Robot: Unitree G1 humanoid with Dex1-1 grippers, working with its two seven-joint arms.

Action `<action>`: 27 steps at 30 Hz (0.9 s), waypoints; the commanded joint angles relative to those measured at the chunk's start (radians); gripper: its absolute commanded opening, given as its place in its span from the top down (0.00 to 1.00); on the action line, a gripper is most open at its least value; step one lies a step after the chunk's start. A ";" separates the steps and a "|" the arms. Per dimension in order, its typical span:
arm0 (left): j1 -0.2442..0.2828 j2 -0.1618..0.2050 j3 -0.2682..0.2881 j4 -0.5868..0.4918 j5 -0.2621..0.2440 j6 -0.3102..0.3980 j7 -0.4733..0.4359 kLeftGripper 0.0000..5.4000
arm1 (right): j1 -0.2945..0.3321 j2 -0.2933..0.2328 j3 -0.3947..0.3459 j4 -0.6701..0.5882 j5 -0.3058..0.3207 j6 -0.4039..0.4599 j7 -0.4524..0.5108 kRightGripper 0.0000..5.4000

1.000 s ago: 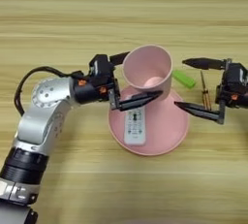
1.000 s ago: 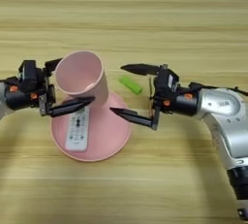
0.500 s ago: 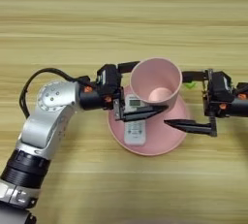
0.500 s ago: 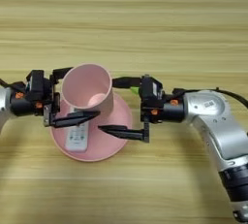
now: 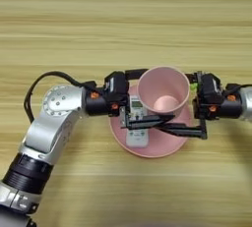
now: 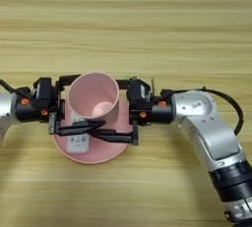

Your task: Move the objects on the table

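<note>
Grippers, left (image 5: 147, 98) and right (image 5: 189, 105), flank the pale pink plastic cup (image 5: 163, 89) at frame centre over the round pink plate (image 5: 152, 150), fingers spread, the left one holding it, the right one apparently ready to clasp it.

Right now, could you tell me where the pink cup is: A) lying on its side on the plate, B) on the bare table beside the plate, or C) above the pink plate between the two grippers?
C: the cup is held upright above the plate, left gripper and right gripper at its sides.
</note>
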 commanded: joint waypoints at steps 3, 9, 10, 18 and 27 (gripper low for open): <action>0.001 0.008 -0.013 -0.002 0.017 -0.012 -0.002 0.22 | -0.019 0.006 0.002 0.000 -0.007 0.002 -0.004 0.13; 0.001 0.010 -0.015 -0.001 0.020 -0.015 0.001 0.22 | -0.019 0.007 0.001 0.002 -0.009 0.000 -0.005 0.14; 0.001 0.010 -0.015 -0.001 0.020 -0.015 0.002 0.22 | -0.019 0.006 0.000 0.002 -0.010 0.000 -0.004 0.14; -0.004 0.004 -0.011 0.008 0.026 -0.027 0.019 0.09 | -0.025 0.008 -0.003 0.010 -0.012 -0.006 -0.002 0.24; -0.007 0.008 -0.013 0.014 0.023 -0.032 0.029 0.00 | -0.029 0.013 -0.010 0.018 -0.008 -0.008 0.001 0.24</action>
